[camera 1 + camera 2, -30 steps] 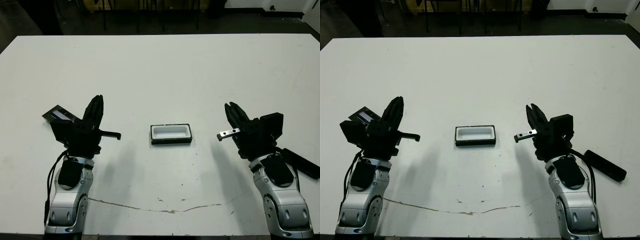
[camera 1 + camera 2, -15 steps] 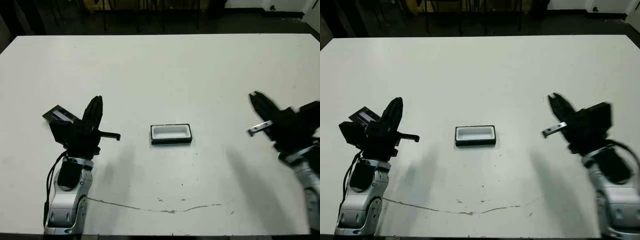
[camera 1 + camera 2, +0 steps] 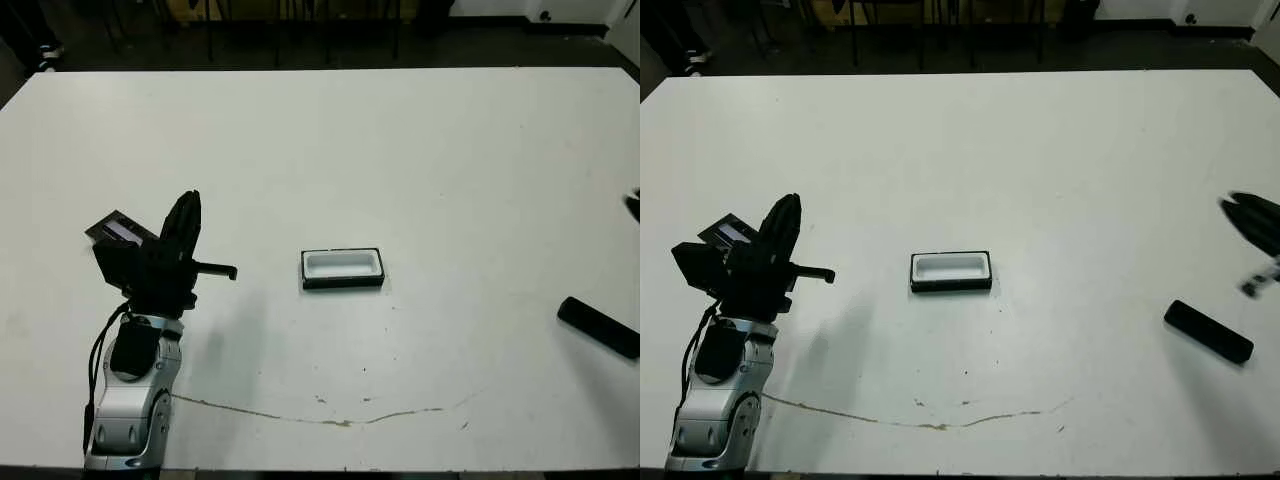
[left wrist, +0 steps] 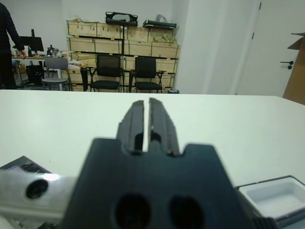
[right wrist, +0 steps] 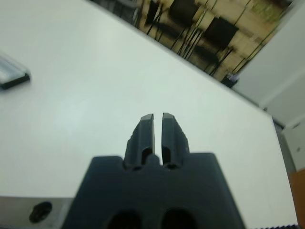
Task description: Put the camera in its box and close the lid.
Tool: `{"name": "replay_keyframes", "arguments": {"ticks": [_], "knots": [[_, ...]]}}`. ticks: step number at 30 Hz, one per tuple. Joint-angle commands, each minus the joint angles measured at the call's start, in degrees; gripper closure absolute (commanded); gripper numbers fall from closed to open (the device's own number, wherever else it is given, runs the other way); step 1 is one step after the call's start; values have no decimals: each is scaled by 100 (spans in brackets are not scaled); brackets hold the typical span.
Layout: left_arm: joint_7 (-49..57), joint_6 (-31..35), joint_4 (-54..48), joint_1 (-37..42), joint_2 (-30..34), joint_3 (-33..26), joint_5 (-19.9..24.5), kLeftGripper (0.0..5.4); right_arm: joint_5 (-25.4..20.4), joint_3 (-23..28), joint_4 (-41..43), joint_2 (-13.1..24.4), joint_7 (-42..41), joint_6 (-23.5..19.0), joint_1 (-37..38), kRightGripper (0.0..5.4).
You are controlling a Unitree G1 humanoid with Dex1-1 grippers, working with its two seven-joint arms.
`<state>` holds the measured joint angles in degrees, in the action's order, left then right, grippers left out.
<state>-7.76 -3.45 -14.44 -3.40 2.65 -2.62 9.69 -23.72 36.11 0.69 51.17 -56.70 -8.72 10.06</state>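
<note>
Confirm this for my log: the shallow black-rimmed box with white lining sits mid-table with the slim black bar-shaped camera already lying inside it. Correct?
Not quite. The shallow black-rimmed box with white lining does sit mid-table, but its lining is bare. The slim black bar-shaped camera lies on the table far off toward the robot's right, as the right eye view shows.

Bare table all around the box.

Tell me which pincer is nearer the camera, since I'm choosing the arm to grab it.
Right. The right pincer hovers at the table's right edge, just beyond the camera. The left pincer is far off, to the left of the box.
</note>
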Motion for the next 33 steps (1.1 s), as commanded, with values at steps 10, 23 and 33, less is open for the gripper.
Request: {"name": "replay_keyframes", "arguments": {"ticks": [10, 23, 33], "knots": [[-37, 153, 59, -13, 85, -56, 29, 539, -467, 142, -2696, 749, -2414, 334, -30, 531], [-177, 60, 164, -30, 81, -159, 154, 540, -221, -267, -4346, 754, -3531, 2016, -223, 326], [-197, 100, 190, -18, 62, -161, 160, 540, -131, -679, -4541, 549, -3504, 2118, -236, 154]]}}
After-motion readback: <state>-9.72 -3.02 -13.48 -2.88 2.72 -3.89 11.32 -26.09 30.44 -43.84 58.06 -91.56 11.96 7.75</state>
